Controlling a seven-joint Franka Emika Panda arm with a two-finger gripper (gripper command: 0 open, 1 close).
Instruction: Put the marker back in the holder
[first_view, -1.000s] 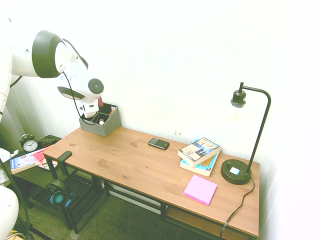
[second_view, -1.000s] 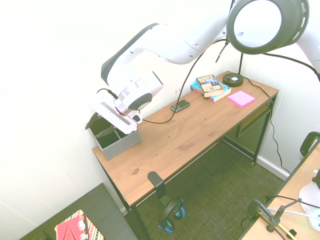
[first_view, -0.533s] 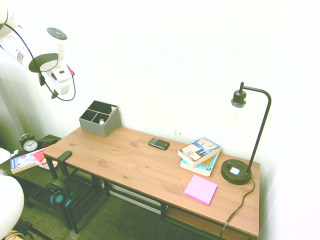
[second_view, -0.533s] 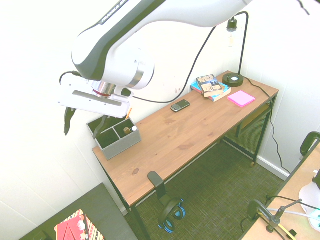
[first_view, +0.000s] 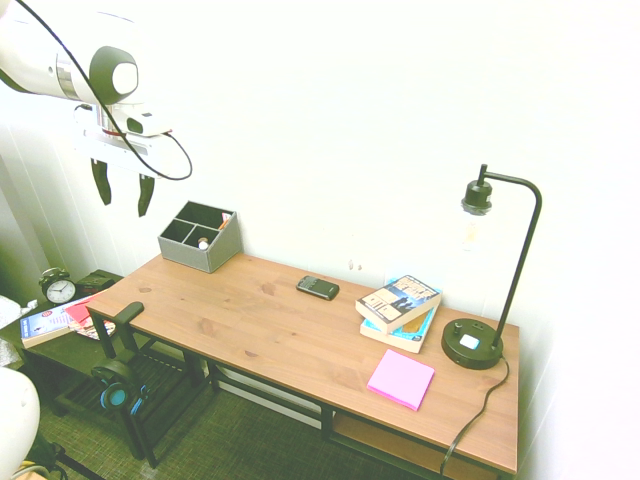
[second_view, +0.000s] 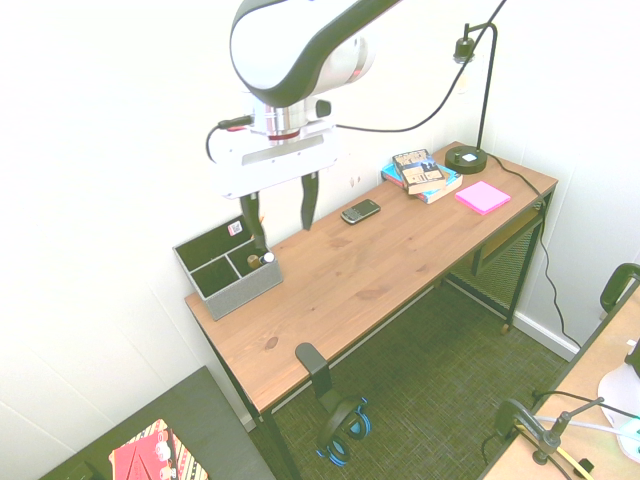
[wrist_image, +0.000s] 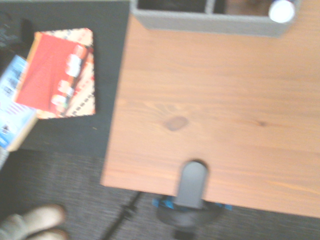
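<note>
The grey holder (first_view: 212, 254) stands at the desk's far left corner, also seen in the second exterior view (second_view: 240, 290) and the wrist view (wrist_image: 210, 21). The marker stands in one of its compartments, with only its round white end showing (first_view: 203, 242) (second_view: 267, 258) (wrist_image: 281, 10). My gripper (first_view: 122, 190) (second_view: 282, 208) hangs well above the desk, beside and higher than the holder. Its dark fingers (first_view: 146, 194) point down, spread wide apart with nothing between them.
A dark phone (first_view: 317, 287) lies mid-desk. Stacked books (first_view: 400, 308), a pink pad (first_view: 401, 378) and a black lamp (first_view: 473, 343) sit at the right end. Headphones (first_view: 118, 390) hang off the desk's left edge. A clock (first_view: 58, 288) and books (wrist_image: 60, 75) rest on a low side table.
My gripper rose out of the holder, opened, and swung up and back over the desk's left end. The marker stayed behind in the holder.
</note>
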